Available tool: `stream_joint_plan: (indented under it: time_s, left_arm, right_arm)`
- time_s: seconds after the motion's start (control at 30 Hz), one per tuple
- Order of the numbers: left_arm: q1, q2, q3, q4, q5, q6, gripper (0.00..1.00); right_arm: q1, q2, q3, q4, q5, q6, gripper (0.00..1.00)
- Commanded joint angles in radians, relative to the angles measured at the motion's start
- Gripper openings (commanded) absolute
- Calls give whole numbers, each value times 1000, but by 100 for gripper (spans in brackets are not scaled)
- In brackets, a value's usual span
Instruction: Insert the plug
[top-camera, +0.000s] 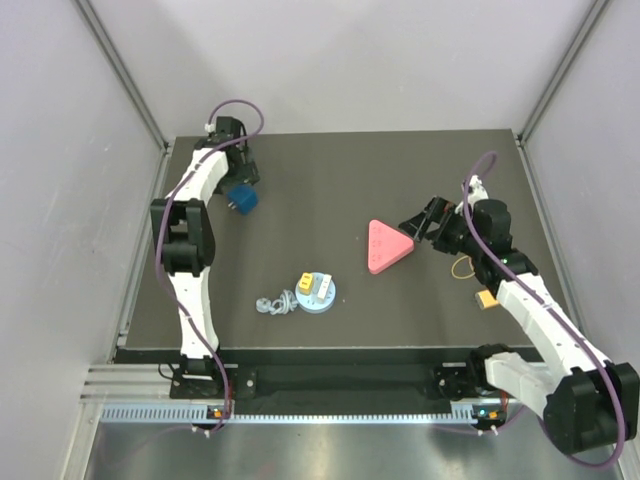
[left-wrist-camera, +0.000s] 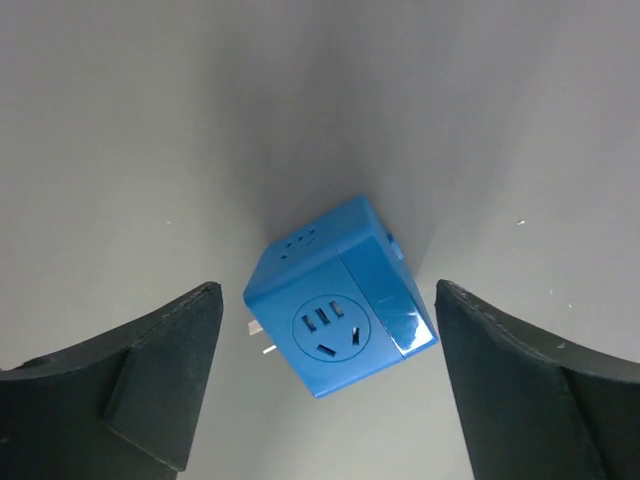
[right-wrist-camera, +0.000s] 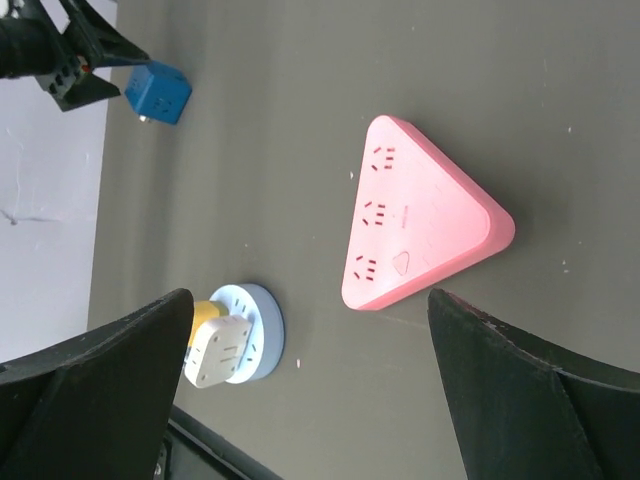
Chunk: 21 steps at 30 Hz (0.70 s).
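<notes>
Find the blue cube adapter lying tilted on the dark worktop at the far left, well apart from the pink triangular power strip towards the right; see the left fingers spread wide on either side of the cube, touching neither face; see the right fingers spread just as wide above the pink strip, holding nothing.

Judge the step in hand as picking up the cube, ahead of seating it in the strip. Lower squarely to land on two opposite flat faces at once; avoid the rounded corners, likely to slip on glossy plastic; keep off the face carrying the metal prongs, peeping out at the cube's lower left, to leave them free for the socket; close gently, to avoid skidding or spinning so light a cube. Steady the strip with the other arm if needed; looks light enough to slide under a push; line the prongs up with one of the three socket groups on its flat top before pressing straight in.

Note hard moulded plastic throughout: cube shiny, with a round recessed socket on one face; strip softer in sheen, thick, round-cornered, marked with a small heart; worktop flat and faintly speckled. Leave alone the pale round base with its yellow and white blocks, and the coiled grey cable beside it.
</notes>
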Motion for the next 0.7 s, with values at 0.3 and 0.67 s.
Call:
stream_joint_plan:
  time_s: [0.3,0.67]
  left_arm:
    - [-16,-50,-108,6,134,-7,80]
    - [-93,-185,-199,37,307,103,7]
  right_arm:
    - [7,21,15,-9,-17,-44,100]
    - [7,-45,10,-49,-16,-41,100]
